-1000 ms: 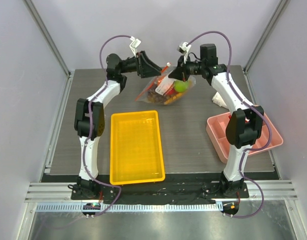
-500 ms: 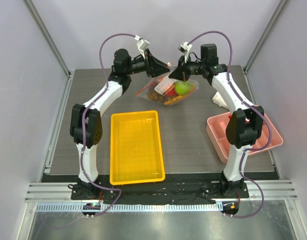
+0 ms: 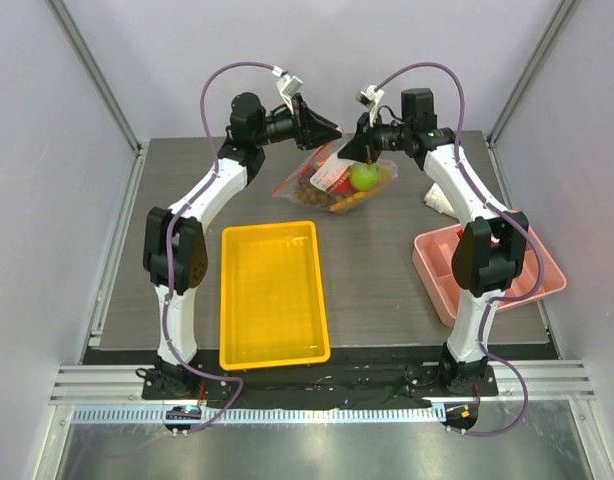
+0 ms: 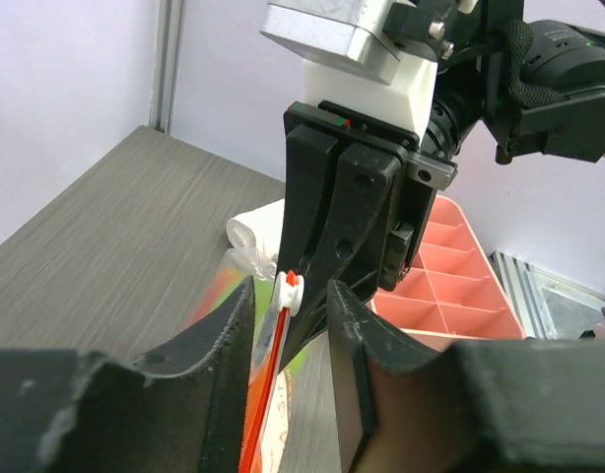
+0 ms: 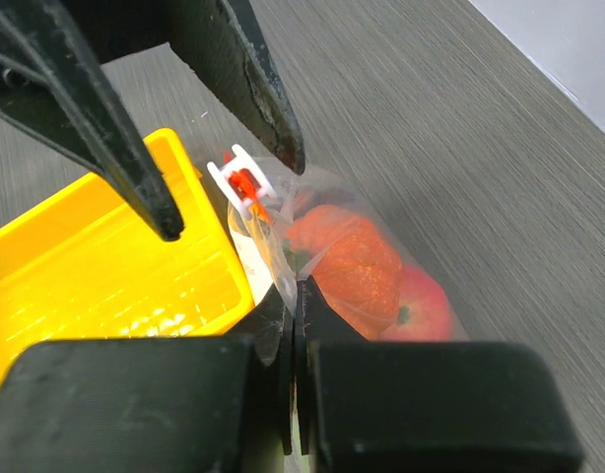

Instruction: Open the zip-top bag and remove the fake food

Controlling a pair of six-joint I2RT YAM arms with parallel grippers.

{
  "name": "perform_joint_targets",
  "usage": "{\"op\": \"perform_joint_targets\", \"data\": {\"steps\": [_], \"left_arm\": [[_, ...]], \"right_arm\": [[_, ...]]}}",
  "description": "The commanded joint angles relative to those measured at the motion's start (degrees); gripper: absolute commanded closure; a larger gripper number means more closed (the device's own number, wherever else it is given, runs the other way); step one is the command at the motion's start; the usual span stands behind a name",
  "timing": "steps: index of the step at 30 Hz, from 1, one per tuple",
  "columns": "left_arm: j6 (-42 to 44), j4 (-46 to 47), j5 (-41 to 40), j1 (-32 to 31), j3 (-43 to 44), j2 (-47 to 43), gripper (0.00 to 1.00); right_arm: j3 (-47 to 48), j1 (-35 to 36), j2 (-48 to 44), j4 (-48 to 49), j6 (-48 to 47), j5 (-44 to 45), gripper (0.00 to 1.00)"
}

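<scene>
Grey table [image 3: 377, 262]: yellow tray [image 3: 271, 228], pink tray [image 3: 425, 262], white roll [image 3: 435, 199].

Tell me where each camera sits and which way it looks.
Top: above and behind the robot, looking down at the table; left arm and right arm show whole.
Left wrist: on the left arm, looking along its open left hand at the right hand.
Right wrist: on the right arm, looking past the right hand, shut on the zip-top bag, to the left hand.
Shared: both wrist views show the bag's slider, from opposite sides.
</scene>
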Motion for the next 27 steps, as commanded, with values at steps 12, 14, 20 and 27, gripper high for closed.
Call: {"op": "perform_joint_targets", "data": {"steps": [12,14,20,27], "left_arm": [[-1.4,2.4,2.0,0.2,4.2,1.8,1.00],[-1.9,2.9,1.5,0.1,3.9,1.3,1.00],[-2.6,3.2,2.9,0.2,3.9,0.6,1.00],[-3.7,3.2,4.3,-0.1,4.8,1.0,1.00]], "right_arm": [[2.2,0.3,-3.0,2.0,-0.3,-2.9,0.99],[2.4,0.2,-2.8,1.9,0.0,-2.6,0.99],[4.7,0.4,-0.9,1.7,1.3,-1.9,0.62],[7.2,1.1,1.1,1.5,1.4,-2.2,0.57]]}}
